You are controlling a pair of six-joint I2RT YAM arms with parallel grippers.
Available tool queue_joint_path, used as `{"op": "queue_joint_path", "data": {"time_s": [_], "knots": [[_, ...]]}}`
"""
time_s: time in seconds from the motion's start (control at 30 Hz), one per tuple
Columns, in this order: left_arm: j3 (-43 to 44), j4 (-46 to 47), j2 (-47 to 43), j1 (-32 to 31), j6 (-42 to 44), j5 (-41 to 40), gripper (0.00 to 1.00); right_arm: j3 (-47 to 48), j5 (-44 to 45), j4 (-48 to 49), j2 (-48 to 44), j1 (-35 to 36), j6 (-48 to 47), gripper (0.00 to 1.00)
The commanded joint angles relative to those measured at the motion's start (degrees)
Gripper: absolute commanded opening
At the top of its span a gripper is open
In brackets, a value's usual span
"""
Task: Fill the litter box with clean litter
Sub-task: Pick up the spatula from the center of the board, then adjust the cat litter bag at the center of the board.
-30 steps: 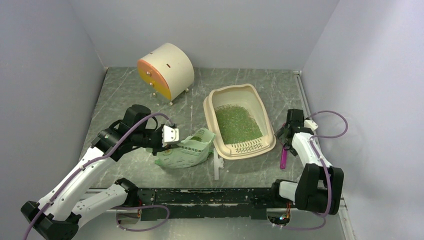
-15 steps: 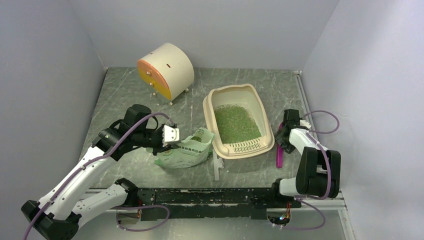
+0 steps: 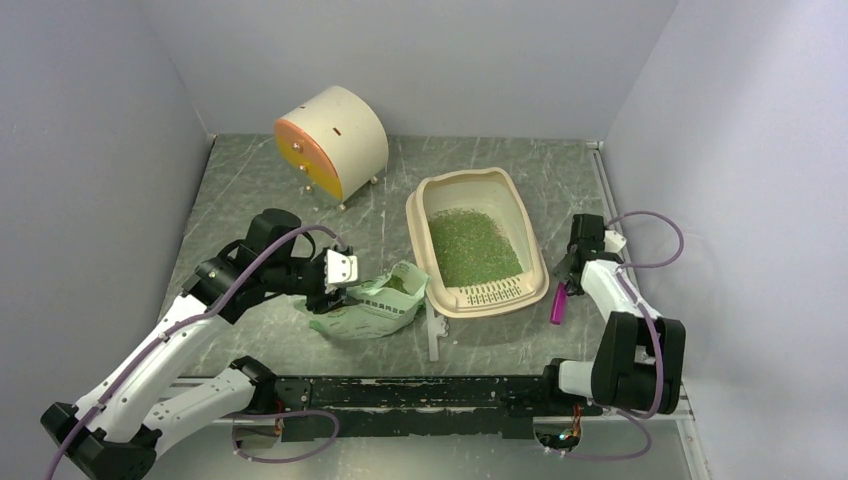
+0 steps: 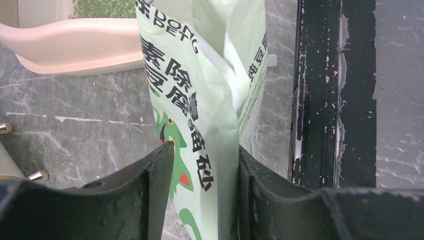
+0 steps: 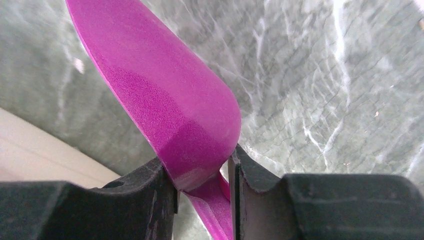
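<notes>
The beige litter box (image 3: 420, 220) stands mid-table, its slotted grille ledge at the near end. Green clean litter (image 3: 472, 246) covers its floor. My left gripper (image 3: 342, 275) is opening around the light-green printed bag (image 3: 372, 304), which lies just left of the box; the left wrist view shows the bag (image 4: 202, 125) between both fingers, the box rim (image 4: 75, 45) beyond. My right gripper (image 3: 573, 270) is shut on the magenta scoop (image 3: 559, 303), just right of the box. In the right wrist view the scoop (image 5: 165, 105) sits clamped between the fingers over the marble.
A cream half-cylinder cabinet (image 3: 335, 140) with an orange face stands at the back left. A thin white strip (image 3: 433, 335) lies in front of the box. A black rail (image 3: 400, 392) runs along the near edge. Walls close in on three sides.
The right gripper has shifted beside the box with the scoop, whose end now points down-left toward the box corner. The bag has sagged a little lower. The left arm has barely moved.
</notes>
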Motion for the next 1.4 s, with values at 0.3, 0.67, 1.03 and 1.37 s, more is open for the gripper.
{"op": "queue_joint_path", "data": {"time_s": [0.3,0.67,1.03,1.37], "knots": [[2.81,0.94,-0.22,-0.32,-0.29,2.31,0.76,11.35,-0.5,-5.39,-9.85,0.03,-0.63,0.27],[3.28,-5.51,2.76,-0.32,-3.86,11.16,0.44,23.74,-14.88,-9.83,-14.4,0.14,-3.53,0.27],[13.57,7.21,15.84,-0.32,-13.29,-10.85,0.05,29.73,-29.17,-10.88,-10.49,2.86,-4.59,0.28],[23.33,8.52,28.75,-0.27,-10.43,-17.32,0.05,30.87,-31.47,-9.18,-7.77,3.45,-5.24,0.29]]}}
